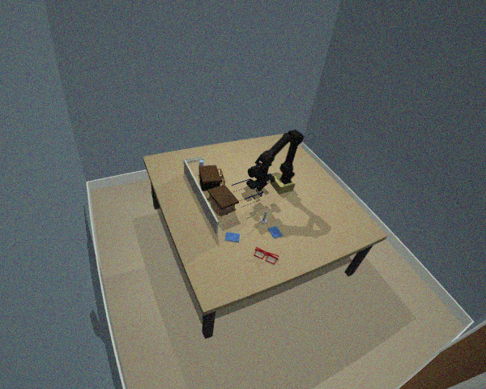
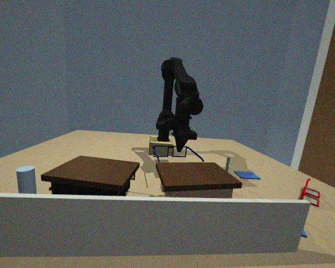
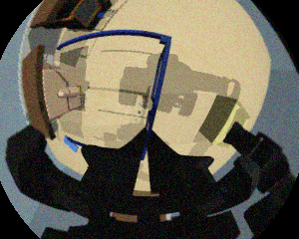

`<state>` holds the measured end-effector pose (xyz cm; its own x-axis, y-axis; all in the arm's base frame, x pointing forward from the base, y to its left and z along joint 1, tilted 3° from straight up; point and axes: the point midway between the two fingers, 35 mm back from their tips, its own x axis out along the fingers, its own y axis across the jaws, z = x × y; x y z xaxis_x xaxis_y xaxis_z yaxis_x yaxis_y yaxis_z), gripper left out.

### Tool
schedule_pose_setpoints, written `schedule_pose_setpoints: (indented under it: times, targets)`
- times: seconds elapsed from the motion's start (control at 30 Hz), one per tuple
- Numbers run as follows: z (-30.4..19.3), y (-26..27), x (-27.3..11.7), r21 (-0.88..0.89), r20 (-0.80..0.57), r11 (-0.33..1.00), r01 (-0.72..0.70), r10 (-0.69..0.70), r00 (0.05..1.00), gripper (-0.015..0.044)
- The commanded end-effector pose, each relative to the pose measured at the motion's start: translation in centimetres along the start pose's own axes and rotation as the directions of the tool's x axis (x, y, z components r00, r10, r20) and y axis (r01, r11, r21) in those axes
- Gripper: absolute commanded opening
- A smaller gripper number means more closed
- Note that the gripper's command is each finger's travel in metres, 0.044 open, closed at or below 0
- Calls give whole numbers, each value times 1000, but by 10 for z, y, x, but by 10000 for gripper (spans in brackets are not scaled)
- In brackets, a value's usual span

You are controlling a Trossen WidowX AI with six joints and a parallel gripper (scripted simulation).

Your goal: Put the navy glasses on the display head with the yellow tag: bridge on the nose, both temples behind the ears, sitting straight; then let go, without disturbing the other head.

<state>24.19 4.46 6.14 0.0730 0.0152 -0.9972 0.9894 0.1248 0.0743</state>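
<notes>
My gripper [image 1: 258, 190] [image 2: 179, 150] [image 3: 148, 130] is shut on the front of the navy glasses [image 1: 240, 182] [image 2: 196, 153] [image 3: 160, 75], beside the bridge. They hang above the table, roughly level in the exterior view, with open temples toward the heads. The pale pinkish head [image 2: 199, 193] [image 3: 54, 100] [image 1: 223, 196], under a brown slab, faces them at a distance; a small yellow mark [image 3: 81, 90] shows at its front in the wrist view. The other, black head [image 2: 86, 187] [image 1: 210, 173] stands beside it under another slab; a brown frame shows at its front.
A low grey wall [image 1: 201, 196] [image 2: 144, 226] runs behind the heads. A pale blue cylinder [image 2: 26, 180] stands near the black head. A small post [image 1: 264, 216] [image 2: 228, 164], blue pads [image 1: 232, 237] [image 1: 274, 232] and red glasses [image 1: 266, 255] [image 2: 310, 196] are to one side.
</notes>
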Motion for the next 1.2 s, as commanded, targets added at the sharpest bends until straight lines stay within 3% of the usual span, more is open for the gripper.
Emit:
schedule_pose_setpoints:
  times: [0.0,1.17]
  targets:
    - [2,-1,5,3,6,1000,5,-5,1000,0]
    - [3,33,9,3,6,1000,-10,10,1000,0]
